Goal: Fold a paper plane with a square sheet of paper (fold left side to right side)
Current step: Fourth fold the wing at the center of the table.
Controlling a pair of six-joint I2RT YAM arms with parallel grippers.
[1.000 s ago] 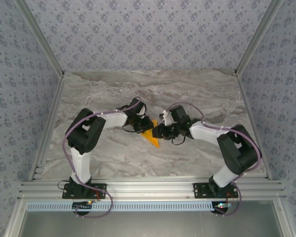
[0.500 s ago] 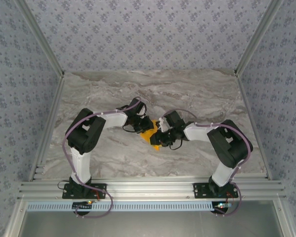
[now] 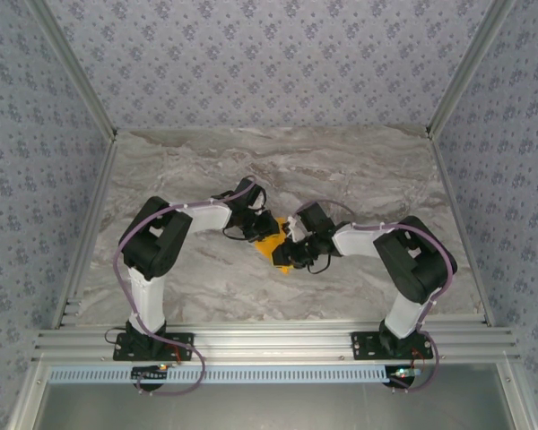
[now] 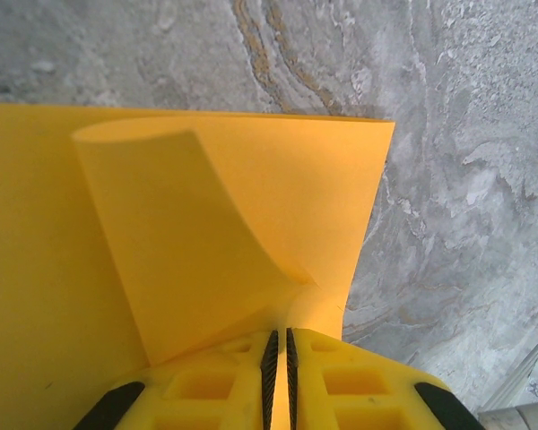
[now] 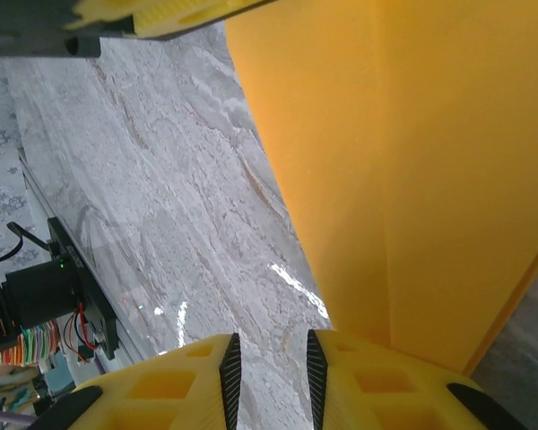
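The orange-yellow square sheet of paper (image 3: 271, 240) is partly folded and lying on the marble table between the two grippers. In the left wrist view the paper (image 4: 206, 224) has a flap curling up from a crease, and my left gripper (image 4: 280, 345) is shut on its near edge. My left gripper (image 3: 261, 230) sits at the sheet's left side. My right gripper (image 3: 287, 254) is at the sheet's lower right. In the right wrist view the jaws of my right gripper (image 5: 269, 354) stand apart over bare table, with the paper (image 5: 412, 161) lying against the outside of the right finger.
The grey marble table (image 3: 359, 170) spreads around the arms, bounded by aluminium rails (image 3: 269, 340) at the near edge and patterned walls on three sides. The left gripper's yellow finger (image 5: 161, 11) shows at the top of the right wrist view.
The right arm has come down to the paper's lower right. The paper has changed from a narrow point to a wider, more spread shape. The left gripper kept its hold.
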